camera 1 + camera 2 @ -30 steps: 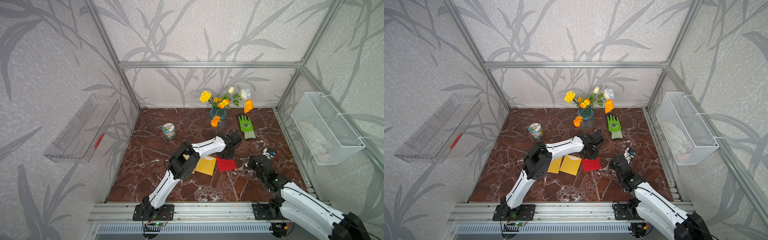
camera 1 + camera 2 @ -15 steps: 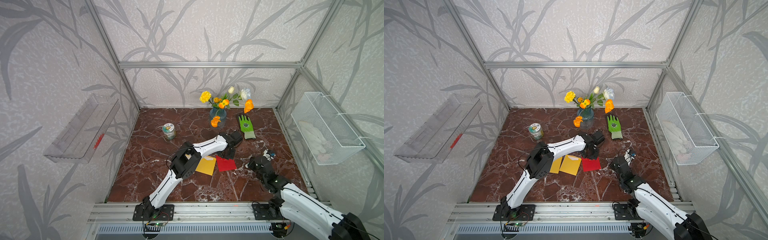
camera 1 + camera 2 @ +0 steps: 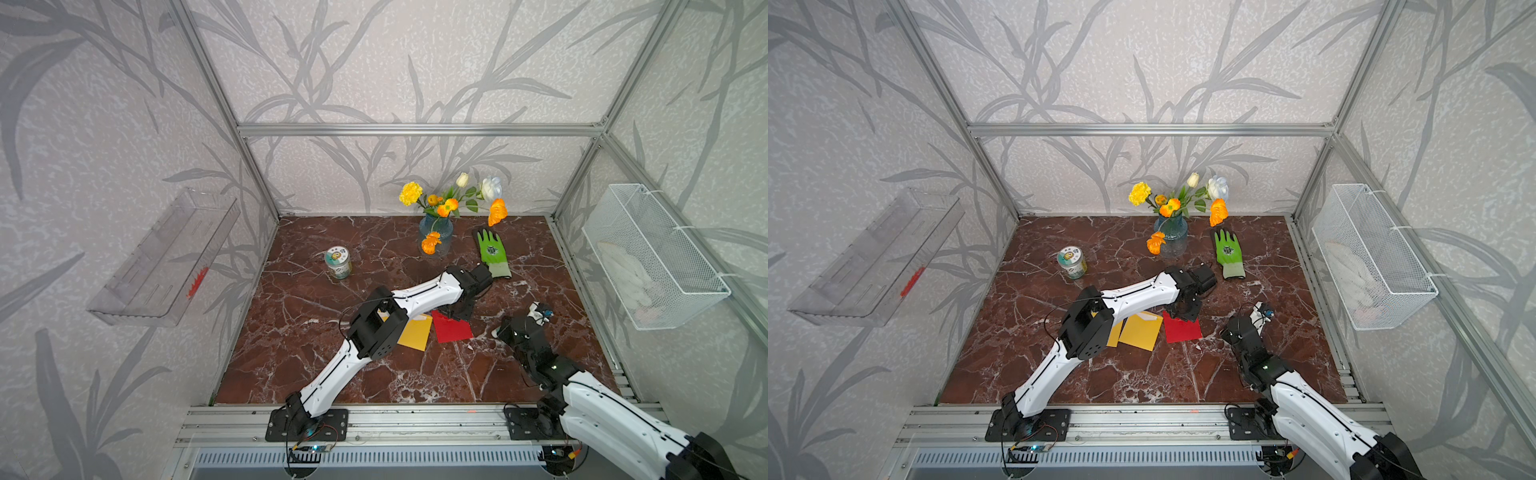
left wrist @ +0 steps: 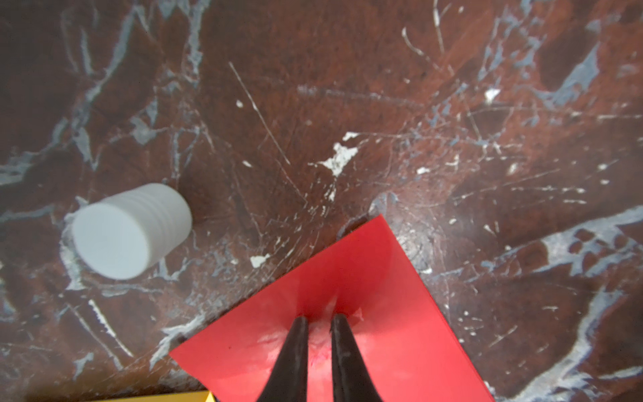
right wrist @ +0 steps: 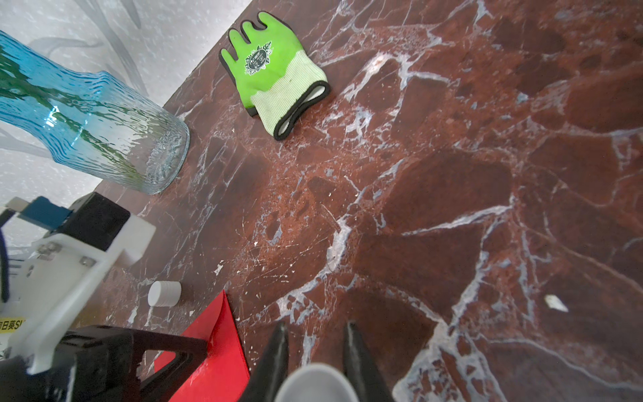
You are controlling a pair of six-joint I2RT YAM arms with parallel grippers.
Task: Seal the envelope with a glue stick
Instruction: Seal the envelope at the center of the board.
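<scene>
A red envelope (image 3: 452, 329) (image 3: 1181, 329) lies flat on the marble table, next to a yellow envelope (image 3: 415, 334). My left gripper (image 4: 319, 318) (image 3: 456, 316) points down onto the red envelope (image 4: 348, 278). Its fingers are almost together and their tips rest on the paper, where there are white smears. To the right of the envelope, my right gripper (image 5: 315, 325) (image 3: 500, 331) is shut on the glue stick (image 5: 316, 383), whose white round end shows between the fingers. A white cap (image 4: 128, 231) (image 5: 164, 294) lies loose on the table beside the red envelope.
A blue glass vase (image 3: 435, 232) of flowers and a green glove (image 3: 492, 253) sit at the back. A small jar (image 3: 338, 262) stands at the back left. A wire basket (image 3: 652, 257) hangs on the right wall and a clear tray (image 3: 166, 257) on the left wall.
The left arm's elbow has drifted slightly to the right while its fingers stay on the red envelope. The right gripper still holds the glue stick and has barely moved.
</scene>
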